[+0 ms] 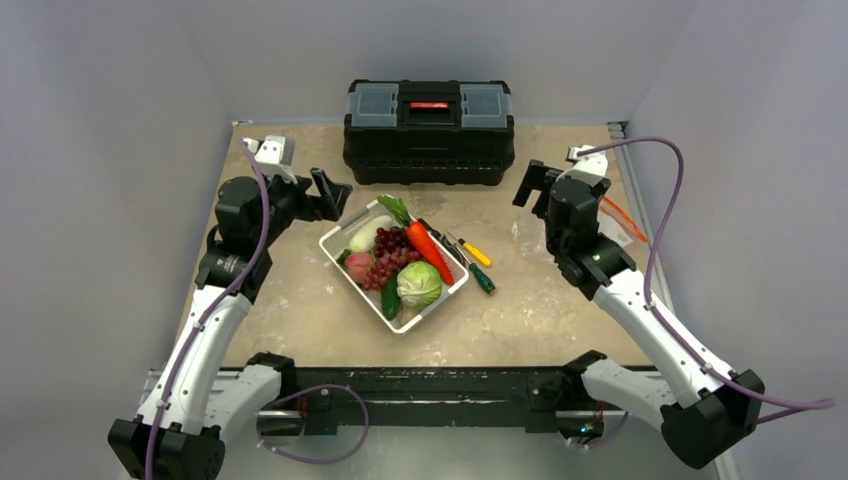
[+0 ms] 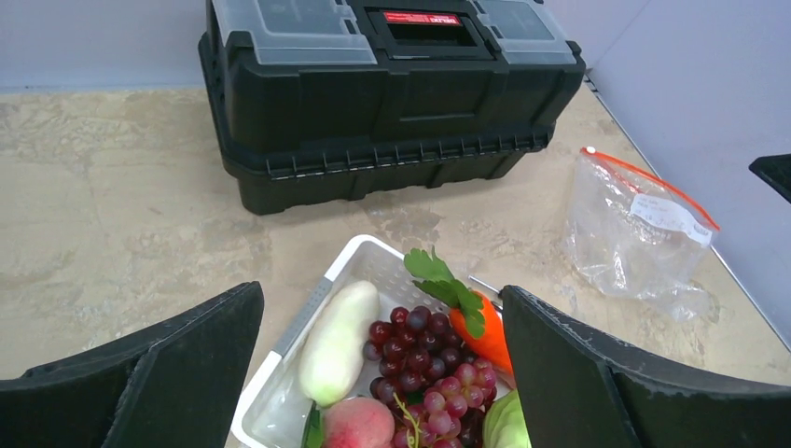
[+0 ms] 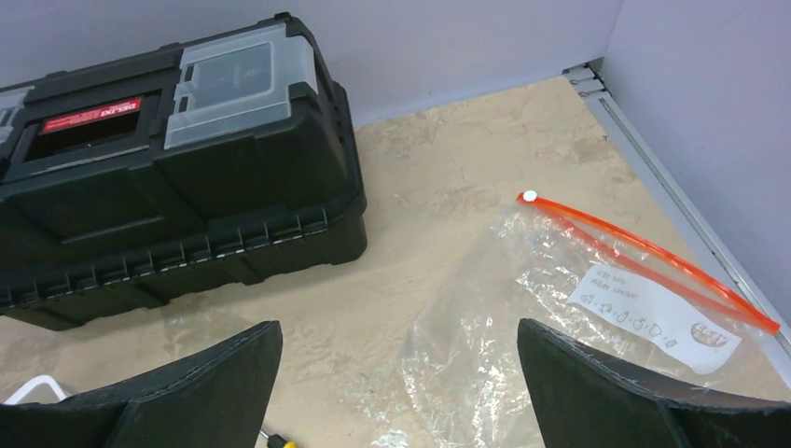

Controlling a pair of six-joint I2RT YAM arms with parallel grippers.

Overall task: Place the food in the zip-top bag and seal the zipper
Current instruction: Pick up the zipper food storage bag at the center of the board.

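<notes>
Spread wide and empty, the left hand hovers by one white basket, the right hand near one zip-top bag. Six food pieces fill the basket: carrot, grapes, cabbage, pink piece, white oblong, cucumber. The bag lies flat on the counter to the right, one zipper along its edge; two screwdrivers between, one toolbox behind

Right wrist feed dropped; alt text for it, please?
A clear zip-top bag lies flat on the table ahead of the open right gripper, orange-red zipper toward the wall. A closed black toolbox sits upper left.
</notes>
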